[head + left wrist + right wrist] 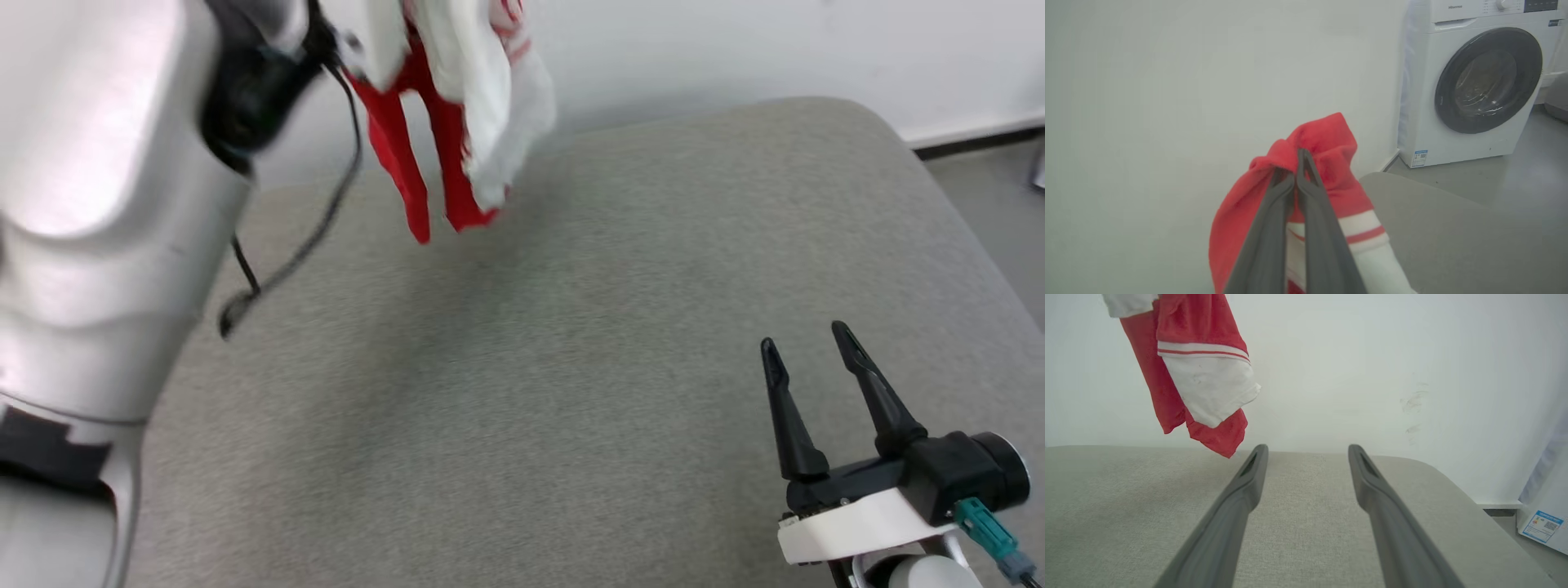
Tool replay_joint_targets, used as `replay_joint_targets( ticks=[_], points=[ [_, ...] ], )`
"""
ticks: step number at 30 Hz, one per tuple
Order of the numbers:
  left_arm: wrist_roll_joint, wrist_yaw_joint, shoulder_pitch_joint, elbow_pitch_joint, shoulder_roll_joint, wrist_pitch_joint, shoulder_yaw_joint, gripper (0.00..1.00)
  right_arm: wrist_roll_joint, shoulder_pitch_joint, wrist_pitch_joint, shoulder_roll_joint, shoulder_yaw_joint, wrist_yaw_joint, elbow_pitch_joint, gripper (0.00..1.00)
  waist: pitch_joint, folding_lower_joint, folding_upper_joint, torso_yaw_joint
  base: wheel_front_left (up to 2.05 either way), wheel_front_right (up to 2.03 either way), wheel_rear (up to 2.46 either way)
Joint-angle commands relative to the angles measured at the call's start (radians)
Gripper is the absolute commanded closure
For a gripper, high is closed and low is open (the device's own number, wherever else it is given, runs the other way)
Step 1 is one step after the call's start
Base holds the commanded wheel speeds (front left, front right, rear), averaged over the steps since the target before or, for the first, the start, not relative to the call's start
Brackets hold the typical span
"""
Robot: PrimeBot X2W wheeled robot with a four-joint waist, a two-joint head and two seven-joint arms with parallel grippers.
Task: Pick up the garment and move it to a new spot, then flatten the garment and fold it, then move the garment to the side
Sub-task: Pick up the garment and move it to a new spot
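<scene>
Grey fabric-covered desk (571, 367) before a plain white wall (735, 49), by the head view. Up at the top edge, the garment (482, 106): hangs bunched, red and white, lower tips clear of the desk, just beside the wrist end of the left forearm (106, 204). Down at the lower right, the right claw (804, 336): stands wide, grips nothing, well apart from the cloth.

Left wrist view: left claw (1293, 165) pinched narrow on a red fold of the garment (1327, 143), white sleeve (1380, 261) with red stripes drooping beside the fingers. Beyond, the white wall, a corner of the desk (1453, 237) and a washing machine (1478, 81) on the floor (1527, 175).

Right wrist view: looks along the two spread fingers of the right claw (1307, 449) over the desk (1106, 506). Garment (1208, 384) up at the left, dangling in the air, lowest red corner near the desk's far edge and apparently not touching it.

As to progress: pick-up looks done, judging by the hold aloft in the left claw alone. Seems midway through the carry to a new spot. Left to do, on this reading: laying down, flattening, folding, moving to the side. Likely calls for both claws at the flattening.
</scene>
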Motion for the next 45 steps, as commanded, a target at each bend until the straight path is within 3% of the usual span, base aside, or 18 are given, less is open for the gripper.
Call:
replay_joint_targets(
  ticks=[1, 13, 20, 21, 22, 29, 35, 41, 45],
  points=[
    [-0.004, -0.002, 0.053, 0.003, 0.0, -0.031, -0.055, 1.0, 0.007, 0.011, -0.002, 0.003, -0.009, -0.001, -0.004, 0.0, 0.011, 0.0001, 0.0, -0.052, 0.0, 0.0, 0.0],
    [-0.106, -0.001, 0.434, -0.032, 0.095, -0.091, -0.5, 1.0, -0.008, 0.023, -0.002, 0.003, -0.019, -0.001, -0.002, 0.0, 0.017, 0.0001, 0.0, 0.004, 0.0, 0.0, 0.0],
    [-0.112, -0.001, 0.554, -0.043, 0.081, -0.084, -0.676, 1.0, -0.024, 0.02, -0.002, 0.003, -0.022, -0.001, 0.011, 0.0, 0.009, 0.0001, 0.0, 0.066, 0.0, 0.0, 0.0],
    [-0.098, -0.001, 0.565, -0.037, 0.075, -0.086, -0.683, 0.56, -0.026, 0.02, -0.002, 0.003, -0.021, -0.001, 0.013, 0.0, 0.006, 0.0001, 0.0, 0.073, 0.0, 0.0, 0.0],
    [-0.088, -0.001, 0.572, -0.028, 0.067, -0.097, -0.686, 0.0, -0.027, 0.022, -0.002, 0.003, -0.022, -0.001, 0.014, 0.0, 0.002, 0.0001, 0.0, 0.081, 0.0, 0.0, 0.0],
    [-0.114, 0.01, 0.606, 0.033, -0.005, -0.246, -0.636, 0.0, -0.046, 0.047, -0.002, 0.003, -0.049, -0.001, 0.017, 0.0, -0.044, 0.0001, 0.0, 0.156, 0.0, 0.0, 0.0],
    [-0.137, 0.058, 0.586, 0.002, 0.027, -0.344, -0.551, 0.0, -0.052, 0.069, -0.002, 0.002, -0.084, -0.001, 0.01, 0.0, -0.093, 0.0001, 0.0, 0.213, 0.0, 0.0, 0.0],
    [-0.139, 0.19, 0.605, -0.051, 0.092, -0.538, -0.406, 0.0, -0.036, 0.064, -0.002, 0.002, -0.114, -0.001, -0.015, 0.0, -0.116, 0.0001, 0.0, 0.234, 0.0, 0.0, 0.0],
    [-0.162, 0.271, 0.69, -0.099, 0.126, -0.594, -0.27, 0.0, -0.025, 0.075, -0.002, 0.002, -0.125, -0.001, -0.029, 0.0, -0.121, 0.0001, 0.0, 0.235, 0.0, 0.0, 0.0]
  ],
)
